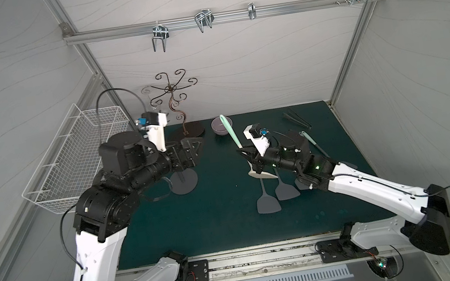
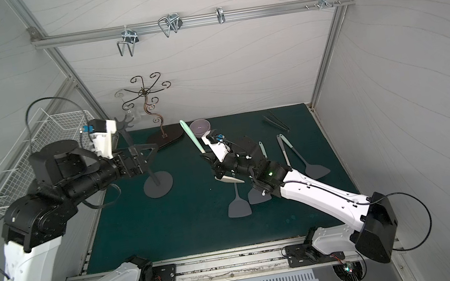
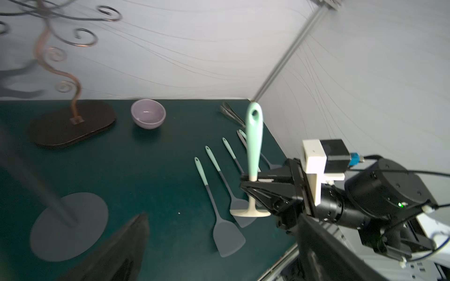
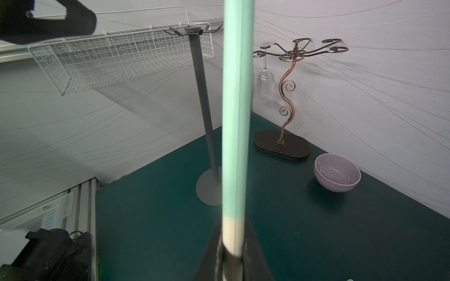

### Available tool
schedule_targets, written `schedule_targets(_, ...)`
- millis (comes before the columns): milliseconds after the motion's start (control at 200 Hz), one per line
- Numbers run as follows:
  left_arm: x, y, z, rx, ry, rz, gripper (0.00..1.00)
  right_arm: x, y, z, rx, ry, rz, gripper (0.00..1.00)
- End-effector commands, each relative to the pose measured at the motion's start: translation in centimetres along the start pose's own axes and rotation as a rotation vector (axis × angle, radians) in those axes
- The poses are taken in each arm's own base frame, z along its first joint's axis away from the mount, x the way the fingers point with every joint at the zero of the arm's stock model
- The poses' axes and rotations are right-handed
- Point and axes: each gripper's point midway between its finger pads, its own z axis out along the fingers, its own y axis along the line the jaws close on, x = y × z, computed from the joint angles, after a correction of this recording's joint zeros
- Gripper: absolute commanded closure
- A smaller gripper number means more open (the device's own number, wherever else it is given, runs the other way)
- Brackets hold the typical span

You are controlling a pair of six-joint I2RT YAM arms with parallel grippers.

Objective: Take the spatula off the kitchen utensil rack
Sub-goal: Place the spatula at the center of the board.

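Spatula (image 3: 254, 136), mint and cream, is off the dark grey pole rack (image 4: 203, 102), squeezed in the right hand (image 3: 253, 180). Left hand (image 2: 147, 158) is wide open.

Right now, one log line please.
right fingers: shut on spatula, clear of rack | left fingers: open, near rack pole

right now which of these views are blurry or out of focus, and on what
right wrist view: the mint-handled cream-headed spatula sits close to the lens and looks soft, while the lilac round bowl behind it is crisp; left wrist view: the pole of the dark grey utensil rack and the bronze scrolled-wire stand are smeared; both top views: sharp and evenly lit.
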Motion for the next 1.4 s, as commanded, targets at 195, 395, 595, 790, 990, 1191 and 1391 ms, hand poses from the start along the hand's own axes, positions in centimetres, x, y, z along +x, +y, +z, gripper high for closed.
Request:
schedule_targets(195, -1.2, -4.8, 8.3, 0.135, -0.044, -0.143, 0.42, -1.4, 1.0, -1.5, 0.029, -0.032, -0.064, 1.00)
schedule_targets(395, -1.7, -3.5, 10.5, 0.055, -0.071, -0.208, 0.58, -1.9, 2.2, -2.2, -0.006, -0.051, -0.069, 1.00)
schedule_targets(595, -2.3, -3.8, 8.9, 0.183, -0.098, -0.051, 1.00, -1.8, 3.6, -3.9, -0.135, 0.061, -0.060, 0.51)
schedule_targets(790, -1.3, -4.9, 4.6, 0.581, 0.001, 0.131, 1.00, -3.0, 4.2, -10.2, -0.541, 0.181, 0.259, 0.45)
schedule_targets(990, 0.2, -8.1, 2.2, 0.994, 0.148, 0.105, 1.00, -1.5, 6.1, -9.9, -0.698, 0.254, 0.399, 0.50)
schedule_targets(1191, 0.3, -8.2, 2.2, 1.033, 0.155, 0.094, 1.00, 0.0, 9.0, -5.7, -0.732, 0.348, 0.398, 0.64)
schedule_targets(1391, 1.5, -7.5, 2.5, 0.981, 0.186, 0.083, 1.00, -0.4, 9.4, -4.6, -0.748, 0.363, 0.437, 0.86)
